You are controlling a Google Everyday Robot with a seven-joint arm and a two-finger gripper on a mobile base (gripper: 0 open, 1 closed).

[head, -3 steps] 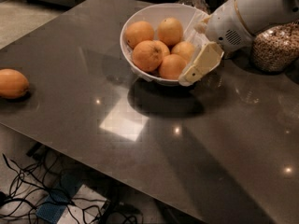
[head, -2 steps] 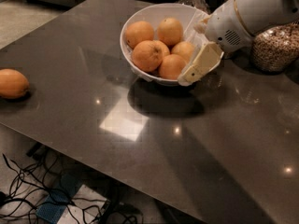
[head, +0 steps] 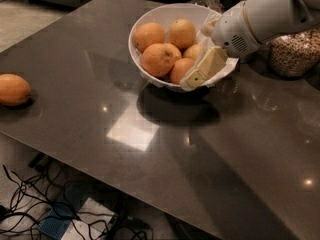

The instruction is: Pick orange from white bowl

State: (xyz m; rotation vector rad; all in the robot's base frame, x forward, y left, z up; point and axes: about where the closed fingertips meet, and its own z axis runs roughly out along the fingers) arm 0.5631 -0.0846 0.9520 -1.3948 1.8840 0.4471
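Note:
The white bowl with a crinkled liner stands at the far middle of the dark table and holds several oranges. The orange, the largest, lies at the bowl's front centre. My gripper reaches into the bowl from the right and is open. One cream finger lies over the front right rim, and the other finger shows near the far rim. A smaller orange sits between them. The gripper is to the right of the largest orange and does not touch it.
An oval orange fruit lies alone near the table's left edge. A glass jar of grain stands at the right behind my arm. Cables and clutter lie on the floor below the table's front edge.

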